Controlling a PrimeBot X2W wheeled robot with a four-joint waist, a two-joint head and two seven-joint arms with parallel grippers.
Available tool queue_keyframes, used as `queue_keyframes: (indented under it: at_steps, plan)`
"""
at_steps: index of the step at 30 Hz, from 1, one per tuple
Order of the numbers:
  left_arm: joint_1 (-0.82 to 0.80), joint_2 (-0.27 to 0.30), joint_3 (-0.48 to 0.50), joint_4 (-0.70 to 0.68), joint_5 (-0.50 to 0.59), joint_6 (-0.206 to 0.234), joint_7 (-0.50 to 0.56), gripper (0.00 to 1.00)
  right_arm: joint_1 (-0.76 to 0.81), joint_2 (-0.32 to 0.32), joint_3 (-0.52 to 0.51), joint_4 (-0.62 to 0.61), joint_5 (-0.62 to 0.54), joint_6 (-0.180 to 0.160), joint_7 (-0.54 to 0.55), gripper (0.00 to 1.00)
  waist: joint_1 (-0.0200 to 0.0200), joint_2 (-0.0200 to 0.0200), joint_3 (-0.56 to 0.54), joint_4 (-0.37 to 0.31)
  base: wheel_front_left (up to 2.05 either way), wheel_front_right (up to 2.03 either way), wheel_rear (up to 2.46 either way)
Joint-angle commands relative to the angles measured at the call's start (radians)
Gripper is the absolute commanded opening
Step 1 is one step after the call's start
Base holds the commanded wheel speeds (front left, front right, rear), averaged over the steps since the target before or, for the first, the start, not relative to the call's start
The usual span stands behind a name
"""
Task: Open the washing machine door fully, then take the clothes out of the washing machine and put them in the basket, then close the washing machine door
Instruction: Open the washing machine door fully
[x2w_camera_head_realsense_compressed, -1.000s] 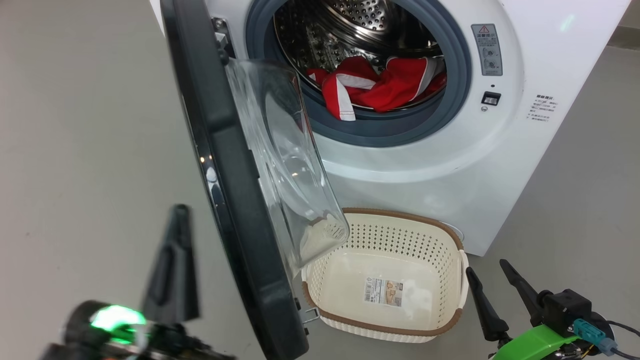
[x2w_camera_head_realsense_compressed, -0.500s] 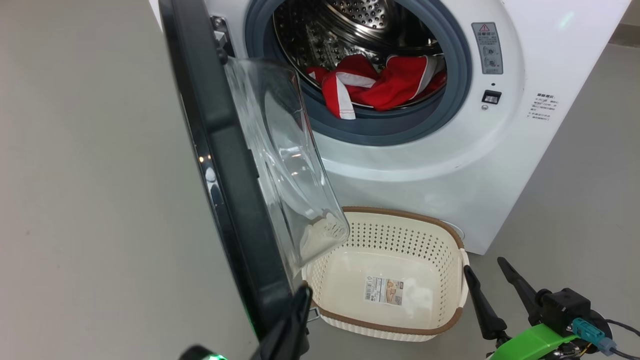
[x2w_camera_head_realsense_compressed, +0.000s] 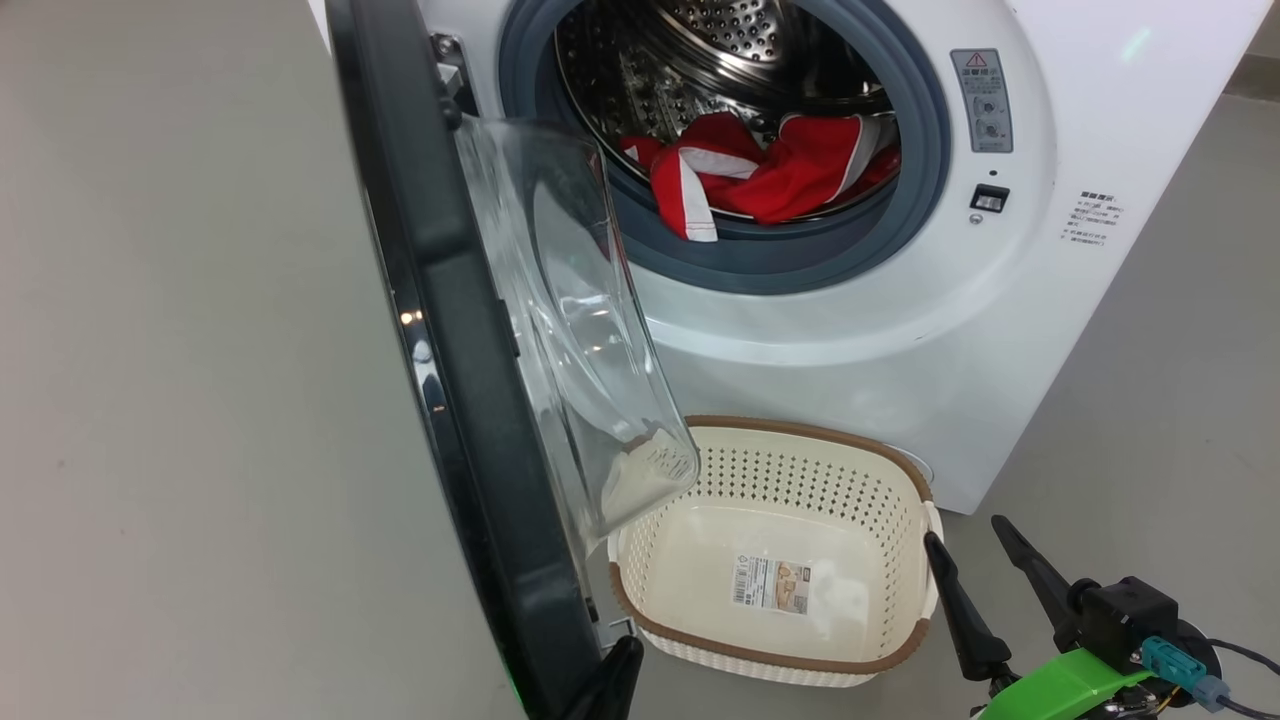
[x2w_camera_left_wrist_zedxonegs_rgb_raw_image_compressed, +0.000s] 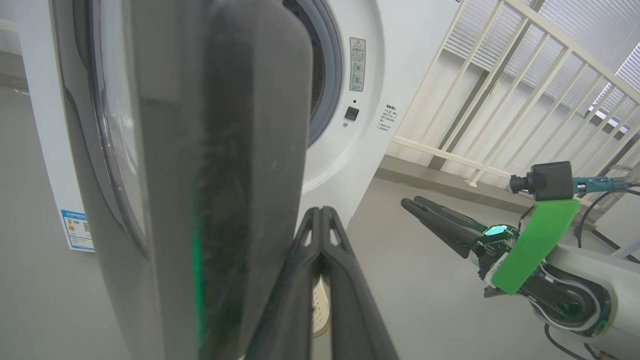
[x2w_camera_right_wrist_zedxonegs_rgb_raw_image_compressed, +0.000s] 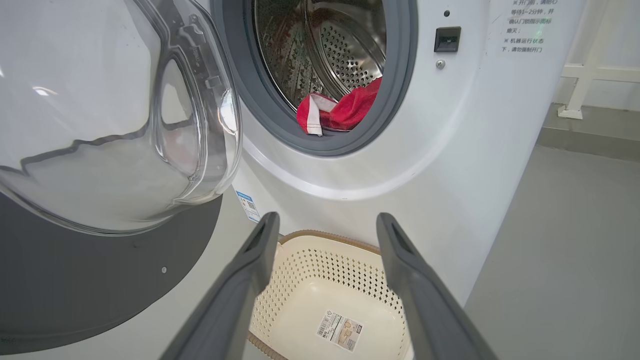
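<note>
Both seen: left end effector (x2w_camera_left_wrist_zedxonegs_rgb_raw_image_compressed: 322, 215) pinched together by door (x2w_camera_head_realsense_compressed: 450, 300) edge, right end effector (x2w_camera_head_realsense_compressed: 965, 532) spread; basket (x2w_camera_head_realsense_compressed: 800, 432) long axis seemingly left-right.

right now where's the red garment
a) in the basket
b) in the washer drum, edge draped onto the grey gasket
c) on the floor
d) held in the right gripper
B: the clothes lie at the mouth of the washing machine drum, while the basket below has no fabric in it.
</note>
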Motion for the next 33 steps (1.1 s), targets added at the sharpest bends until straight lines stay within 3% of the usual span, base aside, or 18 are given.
queue_keyframes:
  at_steps: [1, 20, 33]
  plan:
    - [-0.023, 0.001, 0.040, -0.019, -0.007, 0.012, -0.005, 0.00, -0.028, -0.011, 0.029, -0.026, 0.011, 0.006, -0.010, 1.00, 0.0000, 0.0000, 0.000, 0.001, 0.00, 0.00, 0.00]
    - [0.001, 0.001, 0.114, -0.055, -0.029, 0.188, -0.005, 0.00, -0.027, -0.011, 0.031, -0.027, 0.010, 0.006, -0.010, 1.00, 0.0000, 0.0000, -0.003, 0.047, 0.00, 0.00, 0.00]
    - [0.029, 0.001, 0.210, -0.097, -0.028, 0.267, -0.005, 0.00, -0.027, -0.007, 0.040, -0.024, 0.012, 0.006, -0.010, 1.00, 0.0000, 0.0000, -0.004, 0.069, 0.00, 0.00, 0.00]
